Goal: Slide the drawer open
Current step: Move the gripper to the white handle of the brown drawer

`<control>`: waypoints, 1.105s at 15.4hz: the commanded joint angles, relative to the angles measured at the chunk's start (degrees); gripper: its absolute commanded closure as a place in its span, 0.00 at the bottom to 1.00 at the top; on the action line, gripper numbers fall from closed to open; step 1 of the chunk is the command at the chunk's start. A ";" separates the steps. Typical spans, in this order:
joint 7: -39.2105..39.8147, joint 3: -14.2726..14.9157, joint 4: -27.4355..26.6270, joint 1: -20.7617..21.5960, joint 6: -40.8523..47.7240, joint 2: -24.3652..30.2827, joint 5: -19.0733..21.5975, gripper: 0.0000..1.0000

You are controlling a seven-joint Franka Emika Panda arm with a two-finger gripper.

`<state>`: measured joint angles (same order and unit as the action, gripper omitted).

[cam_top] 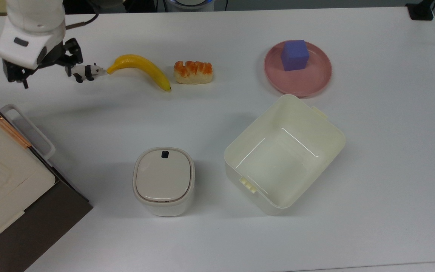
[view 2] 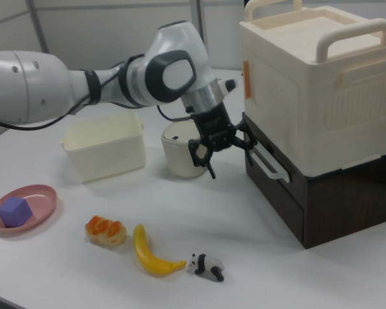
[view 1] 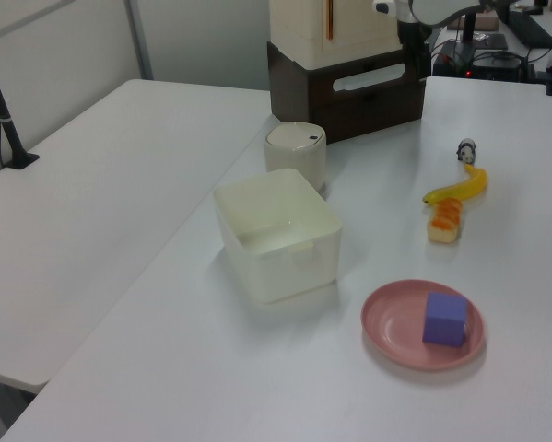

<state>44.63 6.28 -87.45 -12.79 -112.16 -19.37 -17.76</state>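
Note:
The drawer (view 2: 279, 193) has a dark brown front and a white loop handle (view 2: 270, 164); it sits flush in its brown cabinet under a cream box. In the top view the handle (cam_top: 30, 130) juts out at the left edge, and in the left view the drawer front (view 1: 349, 92) faces the table. My gripper (view 2: 228, 154) hangs open just in front of the drawer front, beside the handle's upper end, holding nothing. In the top view the gripper (cam_top: 43, 74) is above the handle and beside the toy panda.
A toy panda (cam_top: 86, 71), a banana (cam_top: 142, 68) and a bread piece (cam_top: 193, 72) lie in a row. A pink plate (cam_top: 312, 81) carries a purple cube (cam_top: 295, 55). A cream bin (cam_top: 283, 155) and a lidded white canister (cam_top: 164, 180) stand mid-table.

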 commanded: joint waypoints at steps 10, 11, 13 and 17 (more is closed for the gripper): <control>1.78 0.04 6.50 -2.15 -9.74 -8.23 -1.22 0.00; 1.78 0.04 6.41 -2.15 -9.75 -8.32 -1.13 0.00; 1.78 0.04 6.32 -2.24 -9.75 -8.85 -1.22 0.00; 1.78 0.04 5.62 -2.59 -9.75 -9.46 -2.36 0.00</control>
<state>45.51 6.28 -81.78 -14.87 -120.89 -27.94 -18.17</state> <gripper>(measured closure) 0.000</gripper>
